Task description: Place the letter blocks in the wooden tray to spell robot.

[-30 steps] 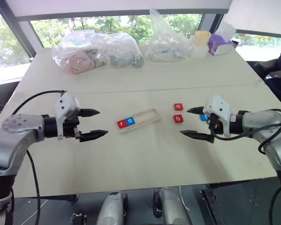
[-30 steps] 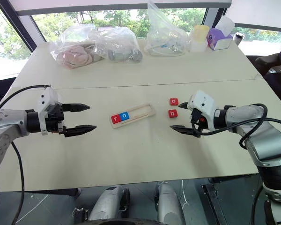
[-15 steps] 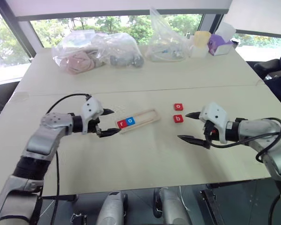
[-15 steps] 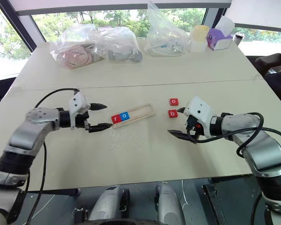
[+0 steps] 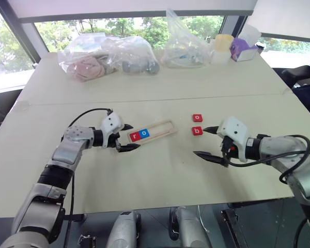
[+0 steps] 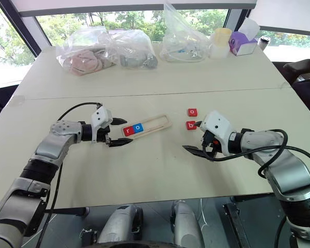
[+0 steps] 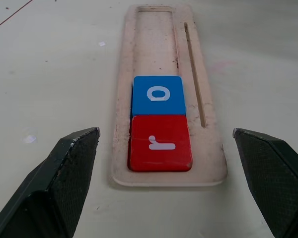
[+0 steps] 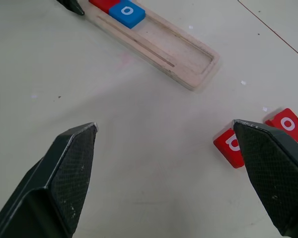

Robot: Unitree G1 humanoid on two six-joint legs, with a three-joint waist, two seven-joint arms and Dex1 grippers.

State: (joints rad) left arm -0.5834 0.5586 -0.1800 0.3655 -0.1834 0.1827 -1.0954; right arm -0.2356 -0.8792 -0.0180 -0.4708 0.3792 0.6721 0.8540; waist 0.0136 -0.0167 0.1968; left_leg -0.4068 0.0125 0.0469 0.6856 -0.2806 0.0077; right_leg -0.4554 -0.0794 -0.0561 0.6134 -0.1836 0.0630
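The wooden tray point(image 5: 163, 127) lies slanted at mid-table. A red "r" block point(image 7: 160, 143) sits at its left end, with a blue "o" block point(image 7: 158, 94) next to it; the rest of the slot is bare. My left gripper point(image 5: 135, 136) is open and low at that left end, one finger on each side of the tray and just short of it. To the right, a red "o" block point(image 5: 197, 118) and a red "b" block point(image 5: 197, 130) lie loose on the table. Beside the "b" block my right gripper point(image 5: 200, 141) is open, holding nothing.
Clear plastic bags point(image 5: 106, 59) of items, a yellow cup point(image 5: 223, 42) and a purple box point(image 5: 243, 49) stand along the table's far side. A seam point(image 5: 155, 98) crosses the tabletop behind the tray. Bare tabletop lies between tray and front edge.
My left gripper has swung in and down from the table's left side to the tray's left end. The right gripper has drifted slightly left and lower. The blocks have not moved.
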